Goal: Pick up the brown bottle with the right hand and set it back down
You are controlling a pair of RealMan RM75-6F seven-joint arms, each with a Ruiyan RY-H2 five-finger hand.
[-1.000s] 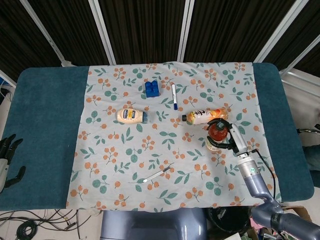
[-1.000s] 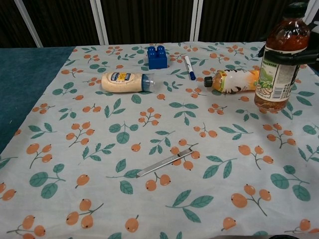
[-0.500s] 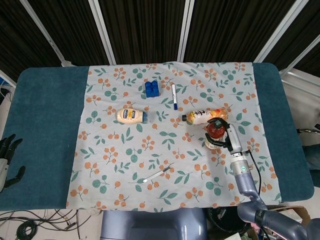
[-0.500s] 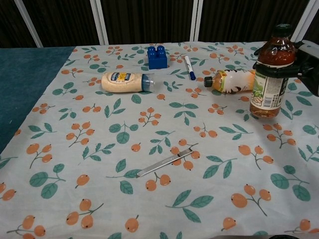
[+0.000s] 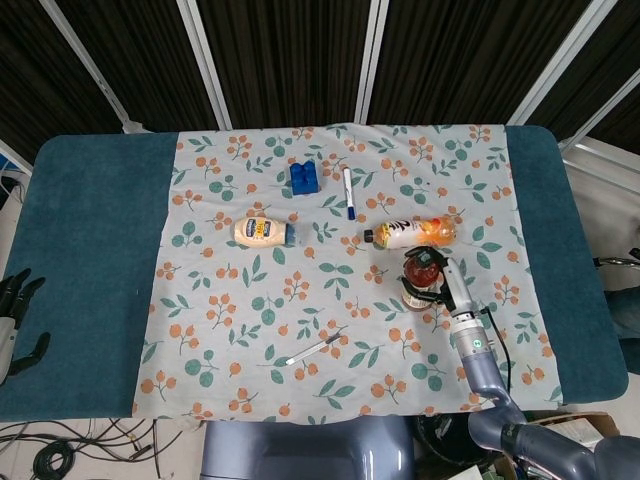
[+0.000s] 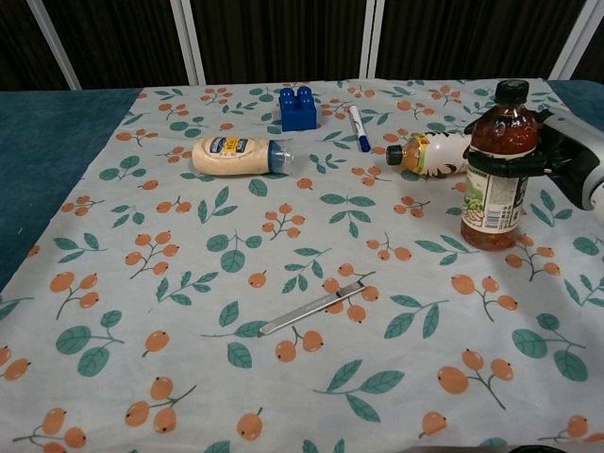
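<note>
The brown bottle (image 6: pixel 494 170) stands upright toward the right edge of the counter (image 5: pixel 90 230), on the floral cloth (image 5: pixel 300 330), with the right hand (image 6: pixel 547 160) wrapped around its shoulder just under the dark cap; dark fingers (image 6: pixel 500 162) circle the bottle above its label. Its base looks to be on the cloth or barely off it, and I cannot tell which. The hand reaches in from the right edge, the arm running back toward the near right corner. Just behind the bottle lies an orange drink bottle (image 6: pixel 436 153) on its side, cap pointing left. Further toward the far edge are a blue block (image 6: pixel 299 108) and a marker (image 6: pixel 359 128), with a mayonnaise bottle (image 6: pixel 241 155) lying left of centre and a metal tool (image 6: pixel 318 305) nearer the front edge. The left hand (image 5: pixel 15 310) hangs off the near left corner, fingers loosely spread, holding nothing.
</note>
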